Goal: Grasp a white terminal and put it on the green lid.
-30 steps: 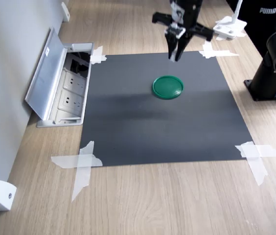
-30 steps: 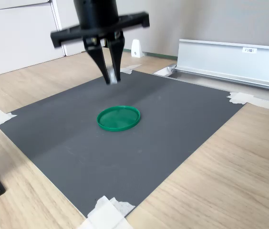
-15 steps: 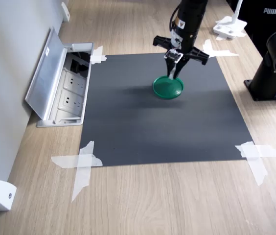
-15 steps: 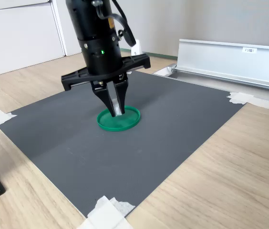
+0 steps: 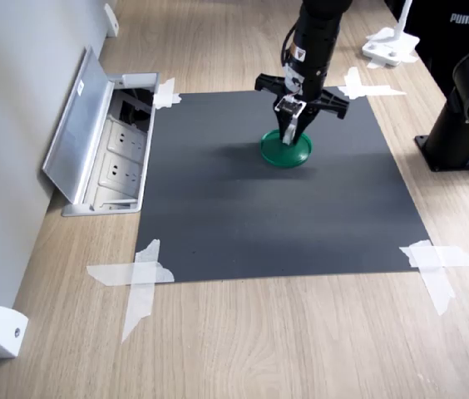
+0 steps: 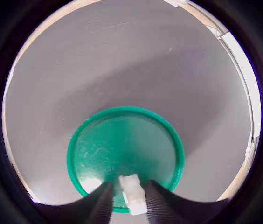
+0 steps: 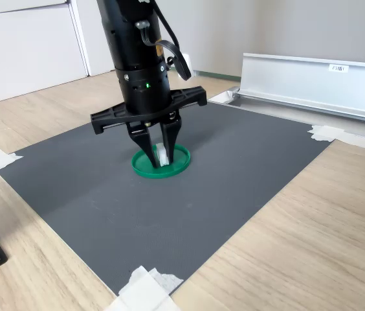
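Wrist view is showing the white terminal [image 6: 132,192] between the two dark fingers [image 6: 100,201] of the gripper [image 6: 127,201], jaws narrow but opening from its sides, with the green lid [image 6: 122,144] filling the space directly beneath. The pick therefore looks finished and the carry nearly so: what is left, judging by these pictures, is finishing the release and pulling the arm clear. Whether the block is already touching the lid's floor cannot be told; in the second exterior view the terminal [image 7: 162,155] is just at the level of the lid [image 7: 180,162], very close to it or on it.

The lid is lying flat on the dark mat [image 5: 218,224], nearer the mat's far edge than its near edge in the first exterior view, where the gripper [image 5: 291,133] is standing over the lid [image 5: 269,155] almost vertically.

As for orientation, the terminal is roughly rectangular and its long axis is appearing to run along the fingers, so it is pointing downward toward the lid, standing on end rather than lying flat. Released that way, it may tip over onto its side inside the raised rim.
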